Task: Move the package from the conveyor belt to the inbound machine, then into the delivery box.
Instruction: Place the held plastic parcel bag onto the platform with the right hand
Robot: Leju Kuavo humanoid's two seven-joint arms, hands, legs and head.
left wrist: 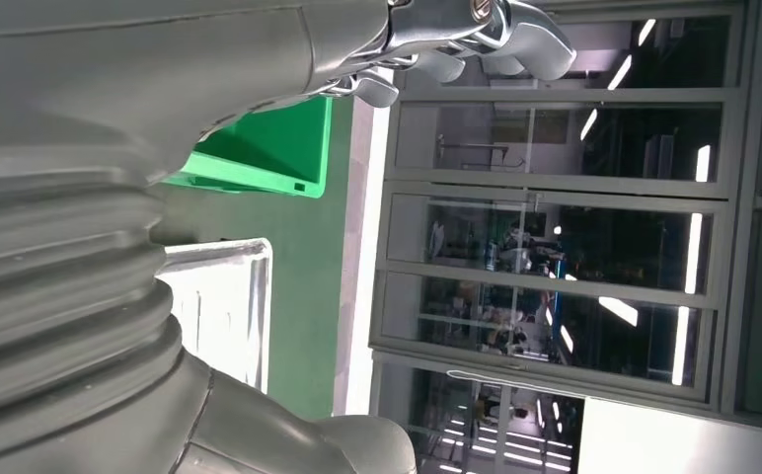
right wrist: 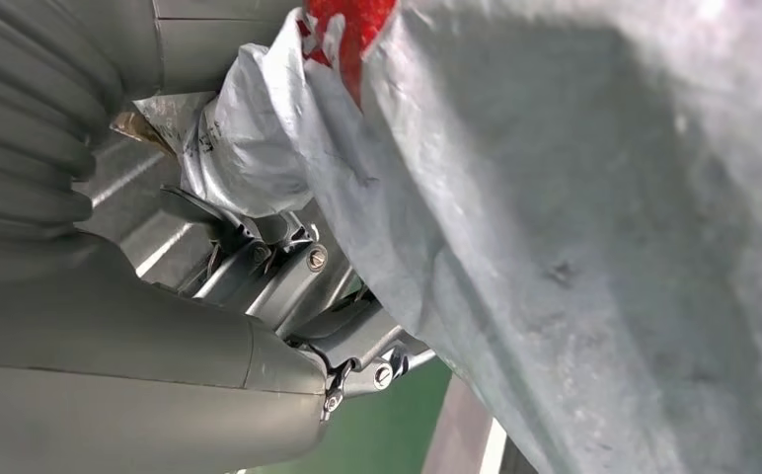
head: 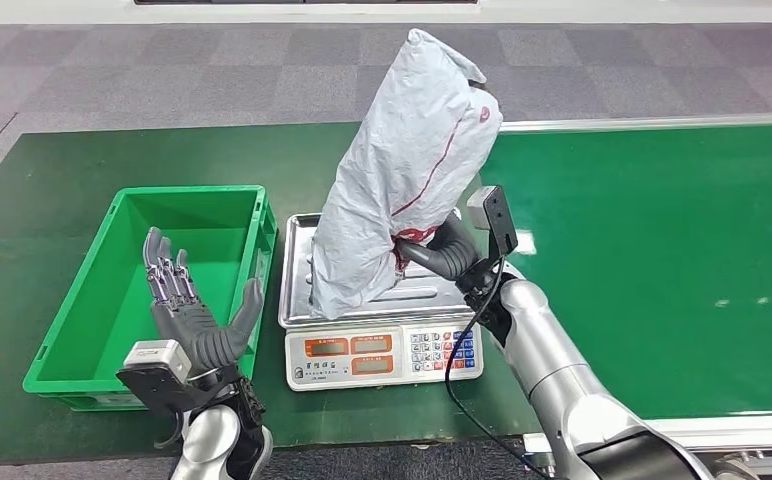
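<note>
Green desk is seen under the scale, where the soft, light-looking package is gripped low by the right hand, so sagging is expected, while the left hand is held open.

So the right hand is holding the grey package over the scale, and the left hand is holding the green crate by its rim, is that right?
Not quite. The left hand holds nothing: the head view shows it raised open, fingers apart, above the near corner of the green crate, not gripping its rim. The rest stands: the right hand holds the grey package over the scale.
</note>
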